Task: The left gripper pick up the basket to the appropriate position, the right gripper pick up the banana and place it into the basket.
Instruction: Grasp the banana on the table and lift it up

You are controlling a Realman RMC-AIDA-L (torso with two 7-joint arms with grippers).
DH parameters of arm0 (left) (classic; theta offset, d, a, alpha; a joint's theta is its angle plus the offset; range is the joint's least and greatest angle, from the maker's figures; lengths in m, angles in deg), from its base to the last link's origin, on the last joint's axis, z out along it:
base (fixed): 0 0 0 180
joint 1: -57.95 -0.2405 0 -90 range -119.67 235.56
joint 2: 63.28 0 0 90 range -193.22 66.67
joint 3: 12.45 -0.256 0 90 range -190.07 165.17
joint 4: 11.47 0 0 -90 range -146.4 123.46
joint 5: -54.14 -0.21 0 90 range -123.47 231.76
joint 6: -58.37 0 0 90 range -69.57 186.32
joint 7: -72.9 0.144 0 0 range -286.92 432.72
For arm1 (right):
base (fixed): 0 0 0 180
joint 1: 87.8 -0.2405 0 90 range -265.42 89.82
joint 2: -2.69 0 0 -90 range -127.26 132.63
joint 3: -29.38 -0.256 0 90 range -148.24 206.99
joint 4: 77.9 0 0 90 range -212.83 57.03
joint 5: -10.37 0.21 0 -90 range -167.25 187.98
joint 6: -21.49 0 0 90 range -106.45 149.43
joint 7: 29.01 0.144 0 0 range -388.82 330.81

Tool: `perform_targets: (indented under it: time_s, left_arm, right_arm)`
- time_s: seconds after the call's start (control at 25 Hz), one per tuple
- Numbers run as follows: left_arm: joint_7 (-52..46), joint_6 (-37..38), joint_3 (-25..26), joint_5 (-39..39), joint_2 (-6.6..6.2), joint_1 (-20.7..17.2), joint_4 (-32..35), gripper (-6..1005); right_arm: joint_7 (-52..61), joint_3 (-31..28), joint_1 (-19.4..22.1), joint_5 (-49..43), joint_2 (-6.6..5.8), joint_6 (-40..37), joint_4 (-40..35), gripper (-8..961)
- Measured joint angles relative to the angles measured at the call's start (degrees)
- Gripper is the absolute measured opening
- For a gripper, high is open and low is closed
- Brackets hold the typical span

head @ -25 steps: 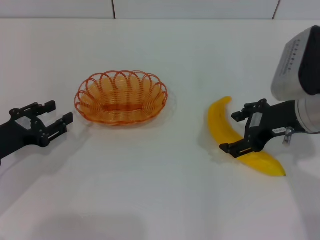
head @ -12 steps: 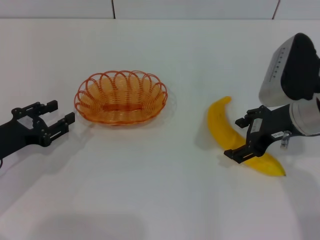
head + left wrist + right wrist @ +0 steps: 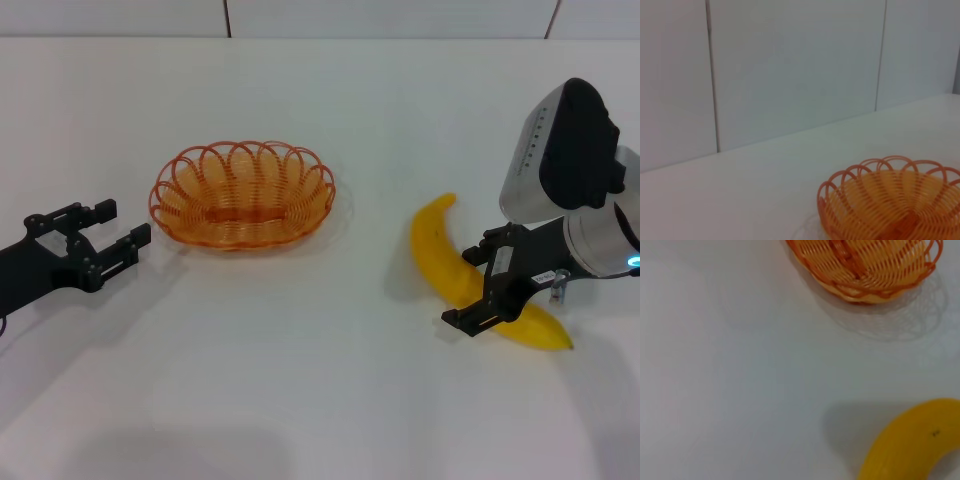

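Your right gripper (image 3: 480,282) is open around the banana (image 3: 447,262). Your left gripper (image 3: 108,236) waits open, just beside the basket (image 3: 243,194).

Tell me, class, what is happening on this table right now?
The right gripper straddles the banana, one finger on each side of it, near its middle; the banana lies on the white table or barely off it. The left gripper sits open just left of the orange wire basket, not touching it. The basket is empty, so neither pick-up is finished.
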Motion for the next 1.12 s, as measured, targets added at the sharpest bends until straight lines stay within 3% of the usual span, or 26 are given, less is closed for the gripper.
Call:
perform_targets:
  time_s: [0.64,1.12]
  left_arm:
    - [0.00,0.00,0.00,0.00,0.09,0.31,0.00,580]
    - [0.00,0.00,0.00,0.01,0.09,0.35,0.00,580]
  right_arm:
    - [1.03,0.54,-0.66,-1.50,0.02,0.93,0.75,884]
    - [1.35,0.37,-0.90,-0.95,-0.11,0.87,-0.72,618]
